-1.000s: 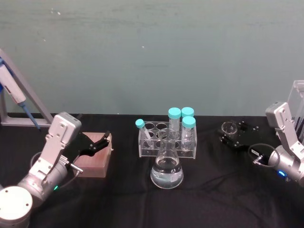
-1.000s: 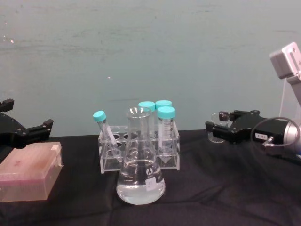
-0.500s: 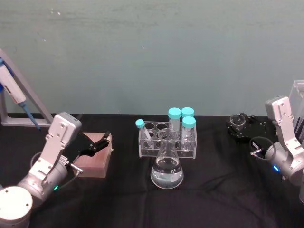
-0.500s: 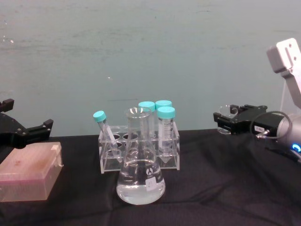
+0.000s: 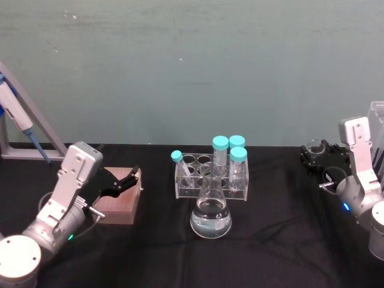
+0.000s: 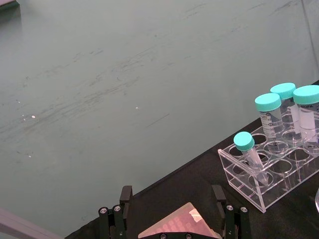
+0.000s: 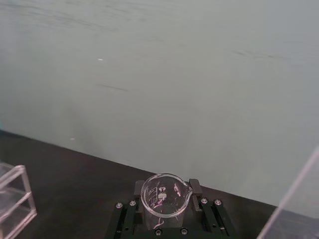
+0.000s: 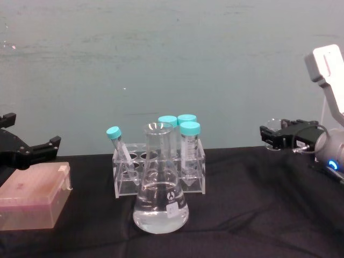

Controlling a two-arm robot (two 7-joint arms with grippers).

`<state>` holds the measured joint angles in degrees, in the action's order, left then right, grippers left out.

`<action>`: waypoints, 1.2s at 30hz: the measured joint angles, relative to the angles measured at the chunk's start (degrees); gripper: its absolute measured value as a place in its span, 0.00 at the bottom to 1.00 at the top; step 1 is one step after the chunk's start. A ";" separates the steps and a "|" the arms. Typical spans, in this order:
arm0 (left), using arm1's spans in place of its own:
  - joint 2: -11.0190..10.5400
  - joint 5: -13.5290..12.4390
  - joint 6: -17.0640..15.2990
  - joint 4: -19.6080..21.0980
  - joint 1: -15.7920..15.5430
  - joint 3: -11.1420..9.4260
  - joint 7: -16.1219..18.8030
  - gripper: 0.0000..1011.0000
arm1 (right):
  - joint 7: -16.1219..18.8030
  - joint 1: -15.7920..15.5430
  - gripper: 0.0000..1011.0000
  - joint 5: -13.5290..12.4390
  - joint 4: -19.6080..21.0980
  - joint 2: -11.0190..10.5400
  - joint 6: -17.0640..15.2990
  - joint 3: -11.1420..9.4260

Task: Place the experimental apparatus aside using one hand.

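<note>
Head view puts the right gripper [image 5: 319, 157] near 3 o'clock on the black table [image 5: 282, 240], its two jaws closed narrowly on the small glass beaker [image 5: 314, 147]. The beaker is upright and looks empty. It sits at roughly 2 o'clock from the conical flask [image 5: 210, 211] and well apart from it, close to the tall acrylic stand [image 5: 378, 129] at the right edge. In the right wrist view the beaker [image 7: 164, 196] sits squarely between the black fingers [image 7: 133, 211]. Whether its base touches the cloth cannot be told.

The flask stands at the centre with clear liquid in its lower part. The clear tube rack [image 5: 187, 180] with teal-capped tubes [image 5: 239, 156] is just behind it at 12 o'clock.

The left gripper [image 5: 125, 179] is at 9 o'clock, jaws spread wide, above the pink box [image 5: 120, 204].
</note>
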<state>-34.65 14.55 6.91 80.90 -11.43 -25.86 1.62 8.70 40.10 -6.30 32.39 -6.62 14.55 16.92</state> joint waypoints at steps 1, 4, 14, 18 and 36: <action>0.00 0.00 0.00 0.00 0.00 0.00 0.00 0.99 | -1.07 0.15 0.53 0.15 -0.35 0.30 -0.20 -0.46; 0.00 0.00 0.00 0.00 0.00 0.00 0.00 0.99 | -2.80 0.34 0.53 0.44 -0.78 0.77 -0.58 -1.23; 0.00 0.00 0.00 0.00 0.00 0.00 0.00 0.99 | -5.06 0.33 0.53 1.11 -1.01 1.69 -1.76 -3.11; 0.00 0.00 0.00 0.00 0.00 0.00 0.00 0.99 | -5.73 -0.16 0.53 1.72 -0.26 1.89 -2.40 -3.73; 0.00 0.00 0.00 0.00 0.00 0.00 0.00 0.99 | -8.32 -2.03 0.53 4.40 2.26 1.97 -5.22 -6.19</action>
<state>-34.65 14.55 6.91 80.90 -11.43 -25.86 1.62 0.38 38.07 -1.90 34.65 -4.65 9.33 10.74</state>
